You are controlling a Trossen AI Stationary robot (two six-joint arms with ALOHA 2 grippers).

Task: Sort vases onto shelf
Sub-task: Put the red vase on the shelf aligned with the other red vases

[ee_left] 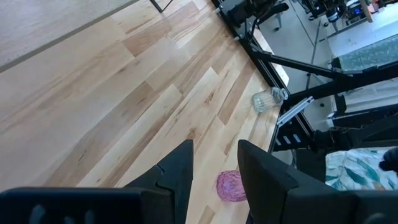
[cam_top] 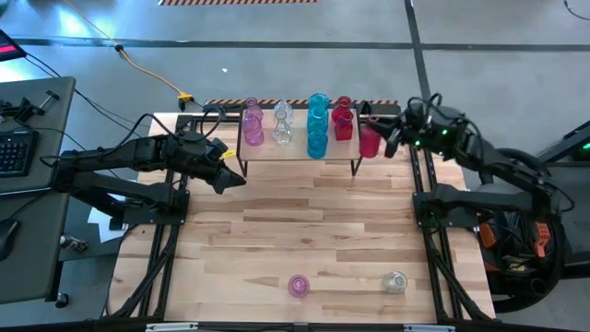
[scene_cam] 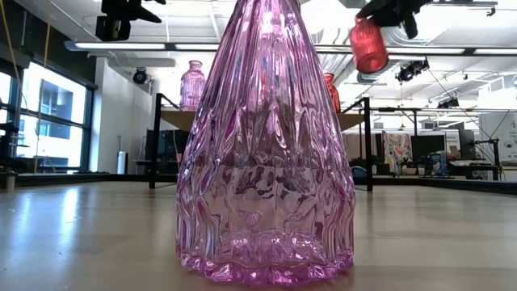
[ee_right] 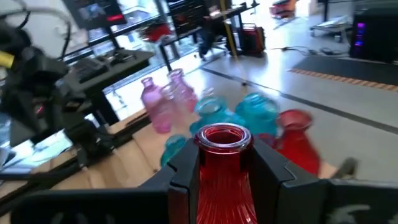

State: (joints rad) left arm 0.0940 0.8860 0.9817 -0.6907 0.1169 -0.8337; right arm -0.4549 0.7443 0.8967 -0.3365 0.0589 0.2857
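The shelf [cam_top: 300,157] stands at the table's far edge with pink, clear, teal and red vases on its board. My right gripper [cam_top: 380,140] is shut on a red vase [cam_top: 370,140] just off the shelf's right end, high above the table in the low view [scene_cam: 368,44]. A pink vase [cam_top: 298,286] stands upright on its base near the table's near edge and fills the low view [scene_cam: 266,162]. A clear vase [cam_top: 395,282] rests to its right. My left gripper [cam_top: 230,178] is open and empty beside the shelf's left front leg. My right gripper pinches the red vase between its two fingers [ee_right: 186,168], on the ribbed upper body [ee_right: 221,171] just below the open rim [ee_right: 222,138]. The arm reaches in from the table's right side. The vase is lifted clear of the table and hangs slightly tilted.
Black frame rails run along the table's left and right edges. Bare wooden tabletop [cam_top: 304,231] lies between the shelf and the two vases near the front. In the left wrist view the pink vase [ee_left: 231,185] and the clear vase [ee_left: 268,99] show beyond my open fingers.
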